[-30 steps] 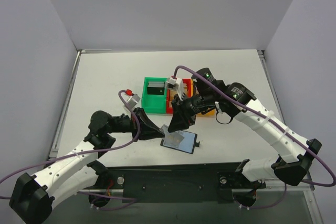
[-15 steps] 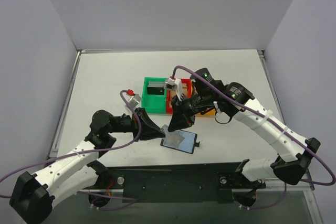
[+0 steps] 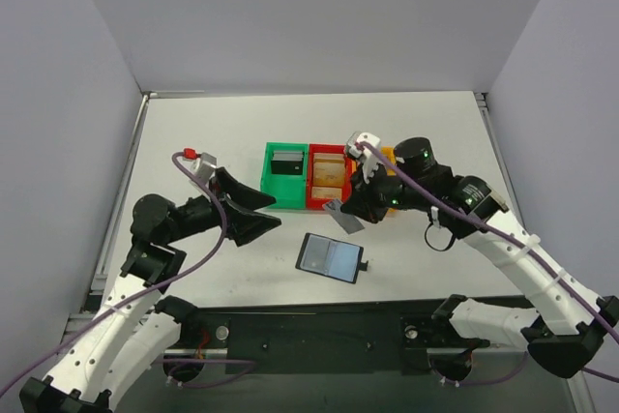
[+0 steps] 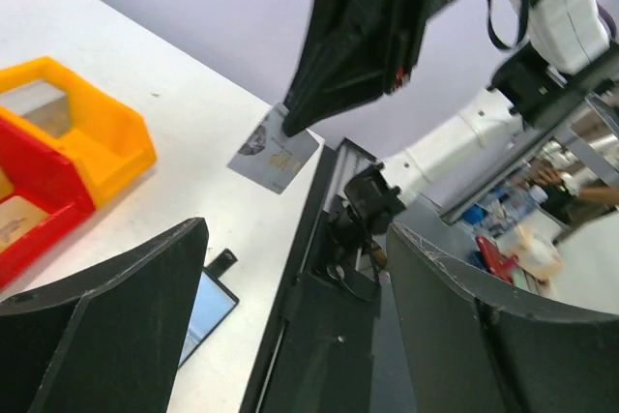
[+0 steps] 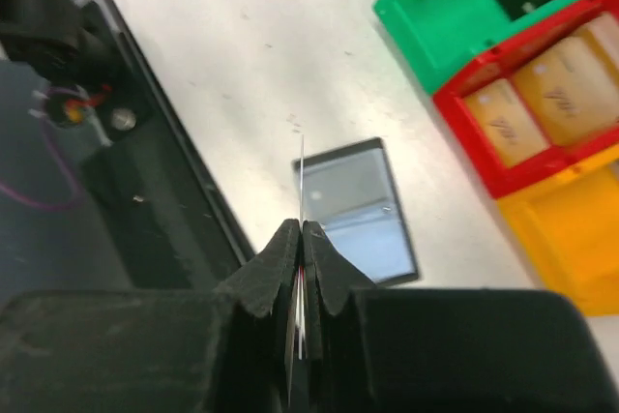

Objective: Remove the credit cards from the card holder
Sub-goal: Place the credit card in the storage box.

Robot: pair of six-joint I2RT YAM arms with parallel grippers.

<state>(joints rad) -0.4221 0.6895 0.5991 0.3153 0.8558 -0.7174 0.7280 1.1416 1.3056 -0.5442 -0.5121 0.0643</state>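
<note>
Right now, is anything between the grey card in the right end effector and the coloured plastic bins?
Nothing visible does. The thin grey card, pinched in the right end effector, hangs by the red plastic bin's near wall. The flat blue-grey card holder lies nearer the arms; the open left end effector is off left.

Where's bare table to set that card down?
Bare table lies behind the green bin and red bin to the back wall, and right of the card holder. Crowded between them: left hand and right hand gripping the card.
</note>
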